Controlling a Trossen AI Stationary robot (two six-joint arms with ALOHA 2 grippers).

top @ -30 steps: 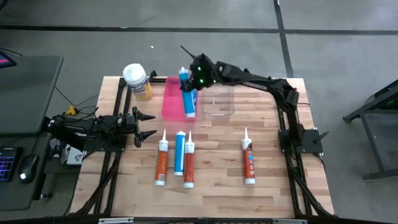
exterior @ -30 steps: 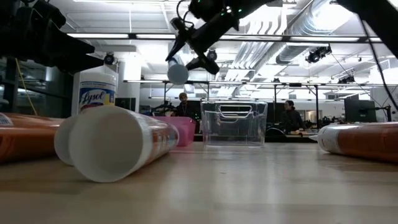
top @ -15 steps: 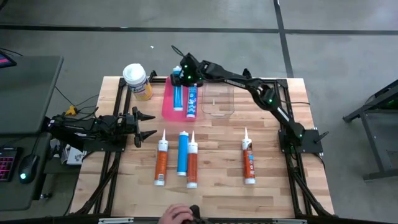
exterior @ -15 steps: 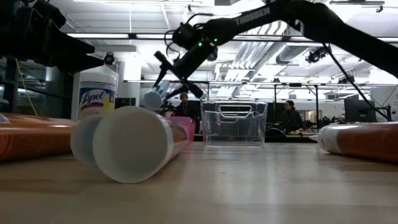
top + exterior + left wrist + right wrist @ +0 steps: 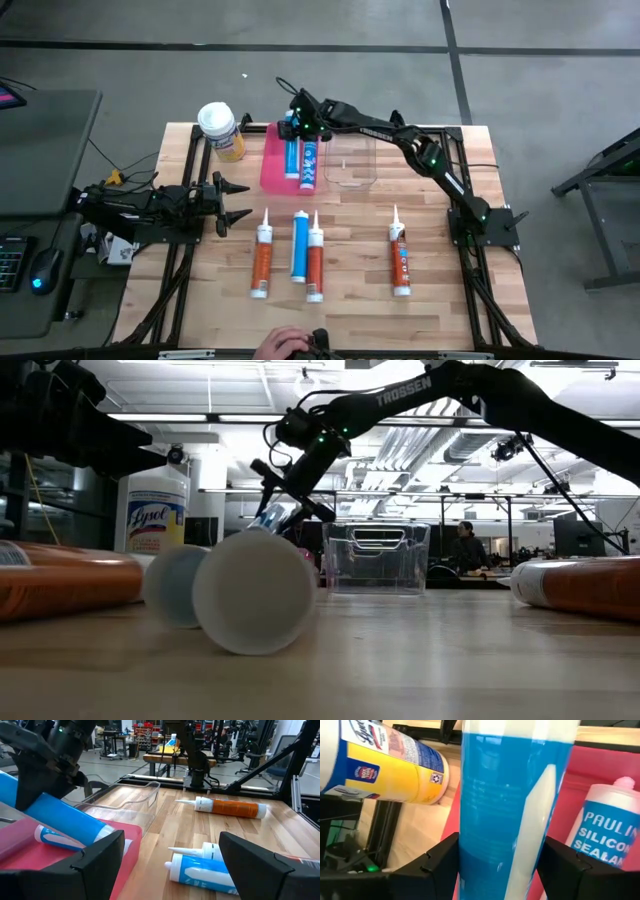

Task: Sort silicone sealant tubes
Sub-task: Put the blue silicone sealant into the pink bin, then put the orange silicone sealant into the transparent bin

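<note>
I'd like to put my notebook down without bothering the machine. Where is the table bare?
Apart from a person's hand at the edge, the near wooden strip below the tubes is bare, as is the gap between the middle orange tube and the lone orange tube. The far side is crowded: pink tray, clear bin, yellow jar, and the right gripper.

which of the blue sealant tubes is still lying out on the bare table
The blue tube between two orange tubes. The other two blue ones are at the pink tray.

Two blue tubes (image 5: pixel 299 160) in pink bin (image 5: pixel 272 165); four on the table (image 5: pixel 350 290).
</note>
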